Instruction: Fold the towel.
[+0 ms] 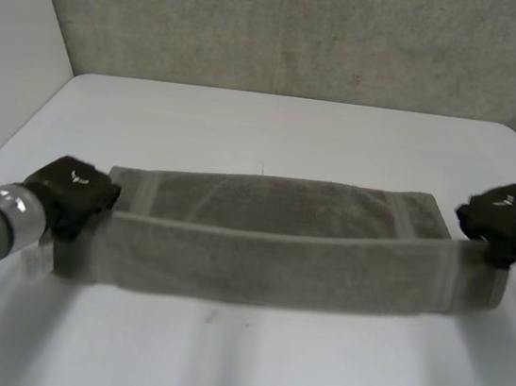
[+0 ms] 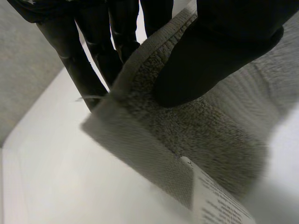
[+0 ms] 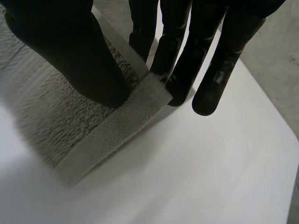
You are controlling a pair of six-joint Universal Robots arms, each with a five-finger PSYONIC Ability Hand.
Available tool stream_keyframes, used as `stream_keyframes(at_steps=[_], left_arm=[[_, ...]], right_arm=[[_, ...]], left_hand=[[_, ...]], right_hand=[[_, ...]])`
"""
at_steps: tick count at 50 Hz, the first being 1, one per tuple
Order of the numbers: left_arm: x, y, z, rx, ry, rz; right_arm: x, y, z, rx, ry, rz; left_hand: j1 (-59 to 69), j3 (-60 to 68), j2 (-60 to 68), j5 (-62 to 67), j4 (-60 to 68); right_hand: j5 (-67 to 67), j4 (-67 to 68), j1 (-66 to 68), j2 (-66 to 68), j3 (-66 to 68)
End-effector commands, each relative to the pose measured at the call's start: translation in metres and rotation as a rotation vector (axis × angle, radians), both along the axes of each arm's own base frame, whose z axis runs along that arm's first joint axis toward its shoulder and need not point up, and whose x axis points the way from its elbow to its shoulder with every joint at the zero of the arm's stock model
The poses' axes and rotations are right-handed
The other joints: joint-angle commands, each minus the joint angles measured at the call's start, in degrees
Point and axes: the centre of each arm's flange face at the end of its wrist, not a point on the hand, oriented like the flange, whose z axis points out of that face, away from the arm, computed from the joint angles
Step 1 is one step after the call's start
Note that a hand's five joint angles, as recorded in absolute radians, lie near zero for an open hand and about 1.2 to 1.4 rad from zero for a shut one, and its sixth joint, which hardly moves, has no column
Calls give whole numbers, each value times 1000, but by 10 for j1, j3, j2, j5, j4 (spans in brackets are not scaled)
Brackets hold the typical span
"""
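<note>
Towel (image 1: 269, 252): near long edge raised off your tabletop (image 1: 276, 129), stretched between both hands. At its left corner your left hand (image 1: 72, 192) pinches it, fingers (image 2: 77, 65) against thumb; your right hand (image 1: 506, 221) pinches the right corner likewise.

Left hand (image 1: 73, 190) and right hand (image 1: 507, 218) well apart, thumbs against fingers, each pinching a towel (image 1: 269, 252) corner

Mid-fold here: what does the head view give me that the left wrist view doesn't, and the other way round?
Head view: the whole towel stretched across the table, with the left hand at one end and the right hand at the other. Left wrist view: the thumb pressing the towel's hem against the fingers behind it, and a printed label at the corner. Both: the left hand pinching the towel over the white table.
</note>
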Motion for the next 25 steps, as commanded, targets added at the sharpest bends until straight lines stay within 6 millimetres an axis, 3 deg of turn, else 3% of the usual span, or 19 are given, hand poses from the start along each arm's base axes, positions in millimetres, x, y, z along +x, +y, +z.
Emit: stream_keyframes(at_steps=[1,2,4,7,12,20,24,25], left_arm=[[-16,-61,-20,-130,22,-6],[-17,-61,-20,-130,22,-6],[-22,-81,-29,-180,23,8],[-28,-95,-40,-218,24,16],[-35,-115,-48,-288,33,22],[-39,-136,-59,-331,43,21],[-43,-137,-67,-323,43,10],[-46,-136,-72,-326,42,1]], right_arm=[[36,-56,-31,-166,-26,-39],[36,-56,-31,-166,-26,-40],[46,-77,-38,-264,-75,-62],[49,-96,-46,-336,-105,-91],[54,-114,-59,-402,-108,-122],[65,-132,-87,-418,-106,-117],[68,-135,-93,-423,-107,-110],[69,-137,-96,-426,-108,-109]], left_hand=[[114,103,102,106,103],[114,103,102,106,103],[114,103,102,106,103],[114,103,102,106,103],[114,103,102,106,103],[114,103,102,106,103],[114,103,102,106,103],[-84,-95,-96,-92,-95]], right_hand=[[177,114,196,129,120],[177,114,196,129,120],[177,114,196,129,120],[177,114,196,129,120],[177,114,196,129,120],[177,114,196,129,120],[177,114,196,129,120],[158,95,177,109,100]])
